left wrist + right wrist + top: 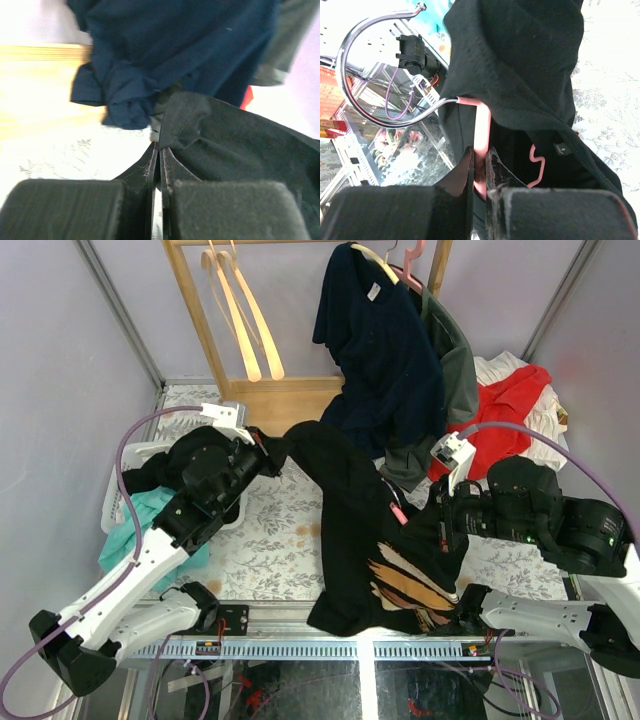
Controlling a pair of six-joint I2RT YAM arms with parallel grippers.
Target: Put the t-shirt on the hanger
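Note:
The black t-shirt [345, 500] hangs stretched between my two grippers, its tan print [410, 590] low near the table's front edge. My left gripper [272, 458] is shut on an edge of the shirt; in the left wrist view the jaws [160, 152] pinch the black cloth [240, 150]. My right gripper [432, 515] is shut on the pink hanger [397, 510]. In the right wrist view the jaws [481, 152] clamp the hanger's pink stem [482, 125] just below its metal hook [350, 65]. The shirt [520, 60] drapes over the hanger, whose wavy bar [538, 165] shows inside it.
A wooden rack [200, 320] at the back holds cream hangers [240, 320], a navy t-shirt [380, 350] and a grey-green garment [458, 370]. A red garment [510, 405] lies back right. A white basket [125, 490] with teal cloth [135, 525] stands left.

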